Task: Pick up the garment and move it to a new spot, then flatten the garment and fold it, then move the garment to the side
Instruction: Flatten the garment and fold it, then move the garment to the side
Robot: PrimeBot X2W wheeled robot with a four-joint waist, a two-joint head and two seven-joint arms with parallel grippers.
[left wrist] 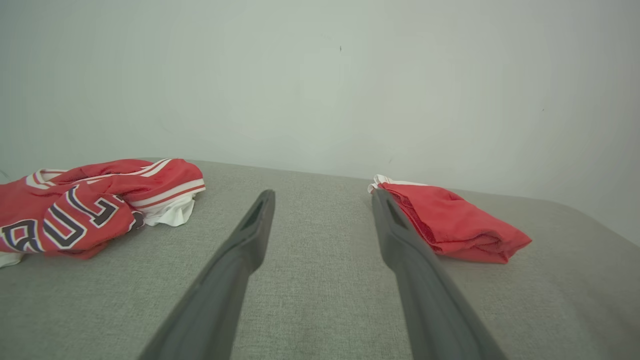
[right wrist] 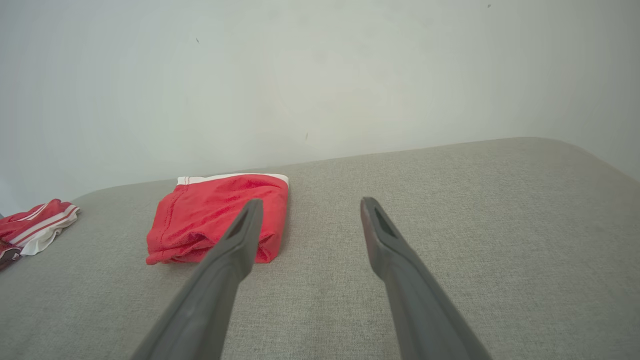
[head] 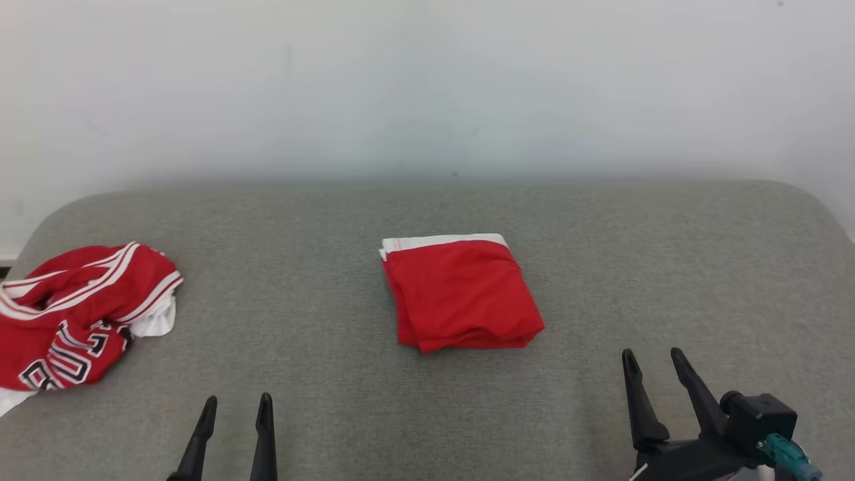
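Note:
A red garment (head: 461, 294) with a white waistband lies folded into a compact rectangle in the middle of the grey padded surface (head: 320, 227). It also appears in the left wrist view (left wrist: 455, 225) and the right wrist view (right wrist: 210, 215). My left gripper (head: 237, 404) (left wrist: 324, 195) is open near the front edge, well short of the fold and to its left. My right gripper (head: 651, 357) (right wrist: 311, 201) is open too, low and to the right of the fold, with nothing between its fingers.
A crumpled red jersey (head: 80, 314) (left wrist: 90, 210) (right wrist: 35, 225) with white stripes and black lettering lies at the far left edge. A pale wall (head: 427, 87) rises right behind the surface. Bare grey fabric spreads to the right of the fold.

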